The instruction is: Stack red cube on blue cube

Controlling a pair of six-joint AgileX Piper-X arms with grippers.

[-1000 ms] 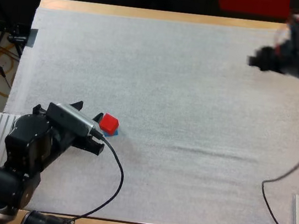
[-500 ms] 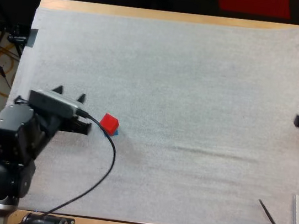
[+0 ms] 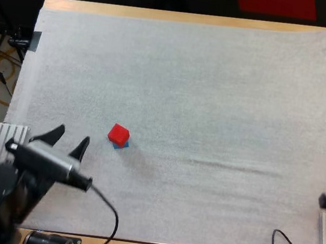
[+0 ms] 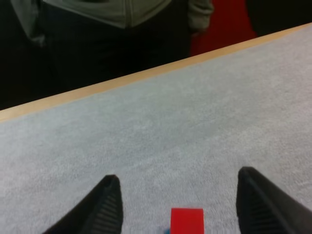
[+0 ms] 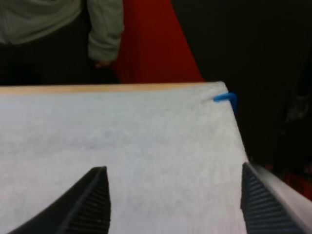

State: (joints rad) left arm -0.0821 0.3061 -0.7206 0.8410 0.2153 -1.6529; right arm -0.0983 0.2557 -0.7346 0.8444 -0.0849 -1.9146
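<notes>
Currently listing, item by item.

Red cube (image 3: 119, 134): is sitting on top of the blue cube (image 3: 124, 145), of which a thin blue edge is peeking out underneath. The pair is resting on the left half of the mat (image 3: 215, 93).

Left fingers (image 3: 80, 148): are standing open, spread wide and gripping nothing. They are hovering near the stack on its near left side, apart from it and pointing roughly toward it. Seen from the left wrist, the red cube (image 4: 186, 220) is lying ahead of the fingers (image 4: 105, 207), in line with the gap between them and touching neither.

Right fingers (image 5: 90, 204): are standing open and gripping nothing. They are pointing over bare mat toward its far right corner, well apart from the cubes.

Desk (image 3: 165, 16): its wooden edge is showing along the far side of the mat.

Person (image 4: 107, 9): is standing beyond the desk's far edge, with a sleeve (image 5: 105, 34) hanging down.
</notes>
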